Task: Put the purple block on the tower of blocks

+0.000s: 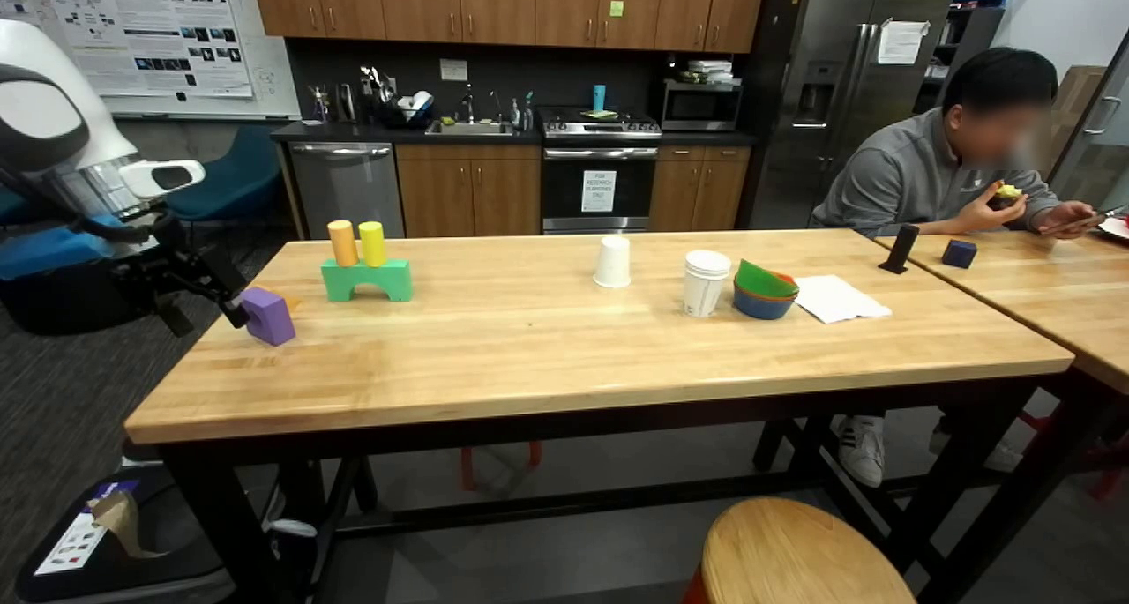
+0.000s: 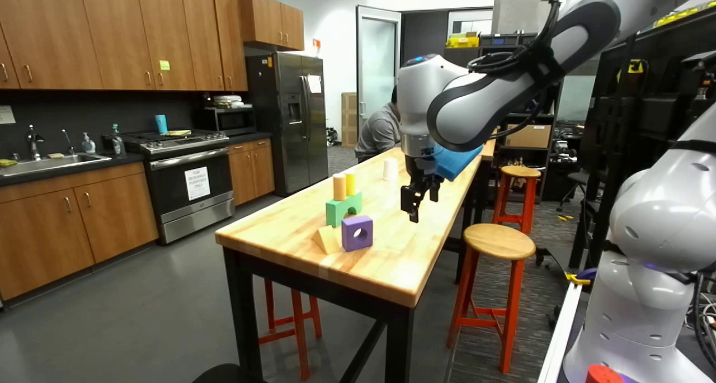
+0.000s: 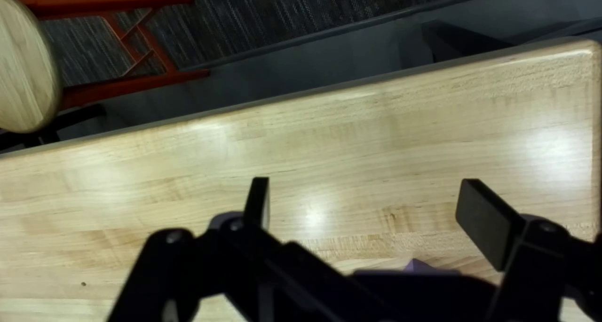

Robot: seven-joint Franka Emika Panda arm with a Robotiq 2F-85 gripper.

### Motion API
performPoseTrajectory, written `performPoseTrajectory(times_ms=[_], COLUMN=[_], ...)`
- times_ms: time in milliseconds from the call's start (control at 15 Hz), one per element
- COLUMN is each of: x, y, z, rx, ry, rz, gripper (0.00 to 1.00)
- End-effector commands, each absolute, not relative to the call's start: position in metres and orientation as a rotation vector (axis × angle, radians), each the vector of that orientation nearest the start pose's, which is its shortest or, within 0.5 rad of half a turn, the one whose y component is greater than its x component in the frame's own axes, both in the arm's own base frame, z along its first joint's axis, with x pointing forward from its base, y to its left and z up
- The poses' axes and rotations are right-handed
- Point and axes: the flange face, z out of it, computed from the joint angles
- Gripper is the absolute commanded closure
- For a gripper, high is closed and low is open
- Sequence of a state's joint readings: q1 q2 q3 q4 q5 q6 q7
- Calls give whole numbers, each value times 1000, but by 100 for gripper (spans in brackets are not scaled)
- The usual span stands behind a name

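I can see the tower of blocks [image 1: 367, 272] standing on the wooden counter [image 1: 494, 357]: a green arch [image 2: 337, 212] with an orange cylinder [image 1: 343, 244] and a yellow cylinder [image 1: 373, 244] side by side on top. The purple block [image 2: 349, 235], the one with a round hole through it, stands on the counter near the tower, and a yellow-orange wedge [image 2: 328, 239] sits near the tower too, just beside the purple block. The pincer [image 2: 424, 206] hangs in the air off to one side of the tower, its fingers [image 3: 488, 222] spread wide with the counter showing between them; in an exterior view a gap shows between it and the purple block. Farther down from the tower there's an upturned white cup [image 1: 612, 263], then some nested white cups [image 1: 703, 287], stacked bowls [image 1: 765, 307] and a sheet of paper [image 1: 836, 299], and well beyond the tower sits someone in gray [image 1: 904, 159].
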State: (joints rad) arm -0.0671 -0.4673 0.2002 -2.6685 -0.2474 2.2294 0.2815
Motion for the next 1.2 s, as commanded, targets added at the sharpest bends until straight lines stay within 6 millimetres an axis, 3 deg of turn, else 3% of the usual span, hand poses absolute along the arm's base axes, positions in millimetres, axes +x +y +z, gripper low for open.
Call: performPoseTrajectory(times_ms=[0, 733, 1133], x=[394, 430, 441], y=[39, 63, 80], z=[383, 367, 373], rx=[-3441, -3564, -3567], ry=[48, -250, -376], rz=[-167, -317, -347], gripper=[0, 0, 0])
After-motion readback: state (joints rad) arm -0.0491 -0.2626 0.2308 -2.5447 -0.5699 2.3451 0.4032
